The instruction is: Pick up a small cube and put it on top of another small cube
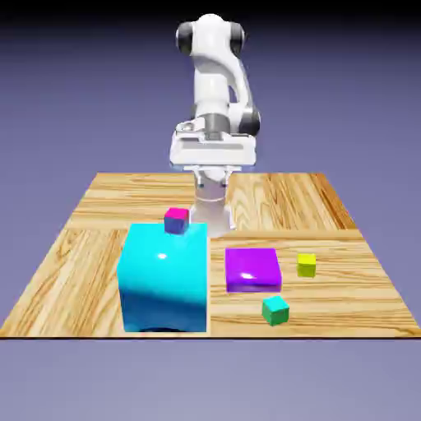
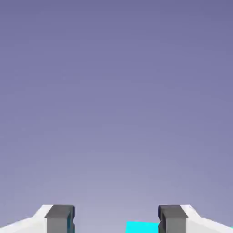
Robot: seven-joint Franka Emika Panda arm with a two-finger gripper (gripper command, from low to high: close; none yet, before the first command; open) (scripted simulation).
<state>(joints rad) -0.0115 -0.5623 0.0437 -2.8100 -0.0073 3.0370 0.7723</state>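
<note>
The small lime cube (image 1: pixel 307 264) sits on the wooden table toward the exterior view's right, beside a purple block. The other small cube, teal-green (image 1: pixel 275 310), rests near the table's front edge, just in front of the purple block. My gripper (image 1: pixel 212 167) hangs high over the back of the table, far from both cubes. In the hand view the gripper (image 2: pixel 116 220) points at the plain backdrop, its two grey fingertips (image 2: pixel 60 218) stand apart and nothing is between them. Neither small cube shows in the hand view.
A huge cyan cube (image 1: pixel 163 279) stands at the front left, and a sliver of it (image 2: pixel 141 226) shows in the hand view. A pink-topped small cube (image 1: pixel 176 219) sits on top of it. A flat purple block (image 1: pixel 253 269) lies at the centre.
</note>
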